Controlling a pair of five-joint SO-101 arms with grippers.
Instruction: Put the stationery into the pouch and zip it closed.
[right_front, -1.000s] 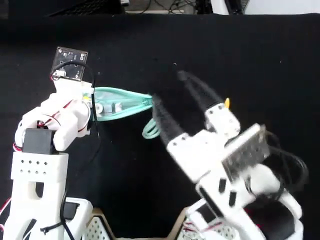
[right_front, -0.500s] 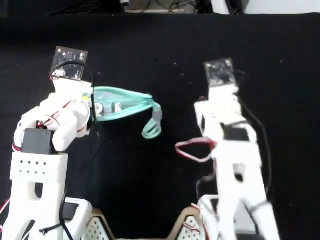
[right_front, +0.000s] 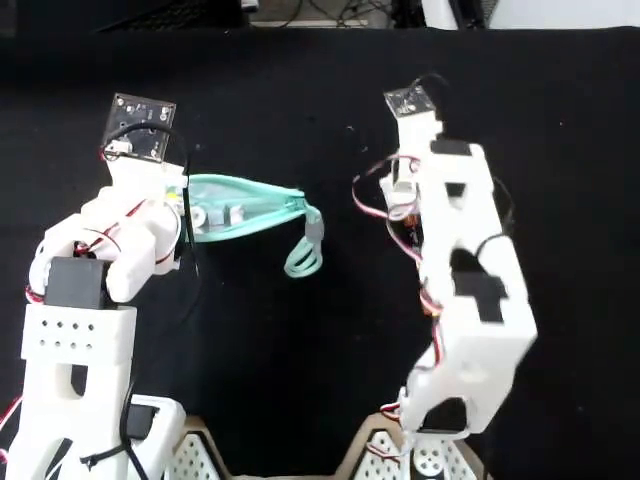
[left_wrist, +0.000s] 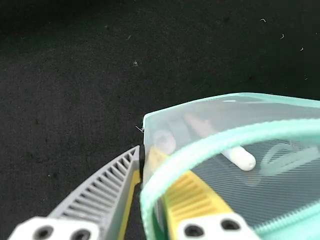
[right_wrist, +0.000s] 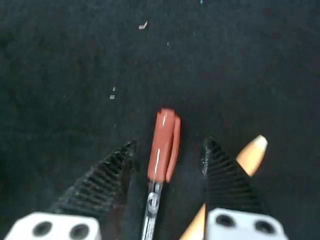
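Observation:
A translucent teal pouch (right_front: 245, 209) lies left of centre, its mouth unzipped. My left gripper (right_front: 187, 216) is shut on the pouch's left end. In the left wrist view the pouch wall (left_wrist: 210, 125) sits pinched between the grey finger (left_wrist: 107, 195) and the yellow pad (left_wrist: 192, 197), with a white pen-like item (left_wrist: 239, 157) inside. My right arm (right_front: 445, 205) stretches over the table's right half. Its gripper (right_wrist: 169, 146) is open just above the cloth, a red-capped pen (right_wrist: 162, 145) lying between the black fingers. An orange item (right_wrist: 251, 151) lies just outside one finger.
The pouch's teal wrist strap (right_front: 304, 256) loops out onto the black cloth (right_front: 300, 360) toward the centre. Red wires (right_front: 368, 185) hang off the right arm. Both arm bases stand at the front edge.
The right arm has swung from a raised pose near the pouch down to just above the cloth on the right. The left arm and pouch have stayed put.

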